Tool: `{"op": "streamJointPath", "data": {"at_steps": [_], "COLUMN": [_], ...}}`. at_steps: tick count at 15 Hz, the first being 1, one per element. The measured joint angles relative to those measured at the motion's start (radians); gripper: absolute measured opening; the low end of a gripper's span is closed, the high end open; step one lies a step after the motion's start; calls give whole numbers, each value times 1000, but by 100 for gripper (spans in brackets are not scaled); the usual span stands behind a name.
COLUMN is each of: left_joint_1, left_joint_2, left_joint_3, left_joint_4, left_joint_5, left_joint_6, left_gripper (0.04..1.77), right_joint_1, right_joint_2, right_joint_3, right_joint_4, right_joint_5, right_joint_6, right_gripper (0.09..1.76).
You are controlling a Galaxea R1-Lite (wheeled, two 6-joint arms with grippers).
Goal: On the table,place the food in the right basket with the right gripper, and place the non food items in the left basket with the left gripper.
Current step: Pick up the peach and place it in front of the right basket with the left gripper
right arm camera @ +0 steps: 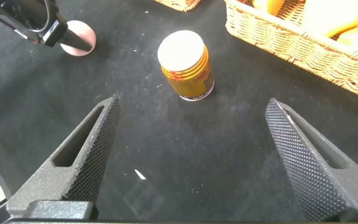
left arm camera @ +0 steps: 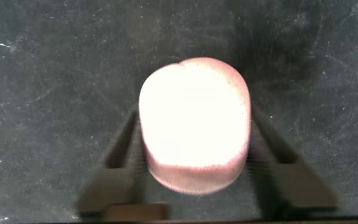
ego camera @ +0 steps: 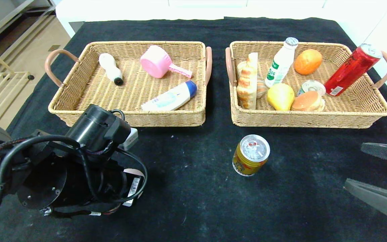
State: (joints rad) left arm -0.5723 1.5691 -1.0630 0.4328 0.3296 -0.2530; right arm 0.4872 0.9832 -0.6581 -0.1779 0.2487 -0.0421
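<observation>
My left gripper (left arm camera: 194,113) points straight down at the black table in front of the left basket (ego camera: 126,118). Its fingers press both sides of a rounded pink item (left arm camera: 194,121) with a pale top. In the head view my left arm (ego camera: 79,158) hides most of that item; a pink edge (ego camera: 133,172) shows beneath it. A yellow can (ego camera: 250,154) stands upright in front of the right basket (ego camera: 307,120). My right gripper (ego camera: 353,164) hovers open at the right edge, apart from the can (right arm camera: 185,64), with nothing between its fingers.
The left basket holds a white bottle (ego camera: 110,68), a pink scoop (ego camera: 158,65) and a white-and-blue tube (ego camera: 170,97). The right basket holds bread (ego camera: 248,82), a milk bottle (ego camera: 281,64), an orange (ego camera: 307,61), a red can (ego camera: 351,70), a pear (ego camera: 280,96) and a burger (ego camera: 307,102).
</observation>
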Motion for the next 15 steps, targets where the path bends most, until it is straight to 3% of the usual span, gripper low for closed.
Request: {"op": "streamJointPath", "data": {"at_steps": [2,3,15], "left_joint_1": [-1,-1,-19], "left_joint_2": [2,3,-5], "left_joint_3": [0,0,-13], "left_joint_4": [0,0,3], "left_joint_5": [-1,1,4], "left_joint_6": [0,0,8], "left_gripper": [63,13,16], "right_joint_1": [0,0,1], "right_joint_2": [0,0,0], "right_joint_3": [0,0,3], "right_joint_4": [0,0,0], "right_joint_5": [-1,0,1], "right_joint_6": [0,0,0], "right_gripper": [171,171,171]}}
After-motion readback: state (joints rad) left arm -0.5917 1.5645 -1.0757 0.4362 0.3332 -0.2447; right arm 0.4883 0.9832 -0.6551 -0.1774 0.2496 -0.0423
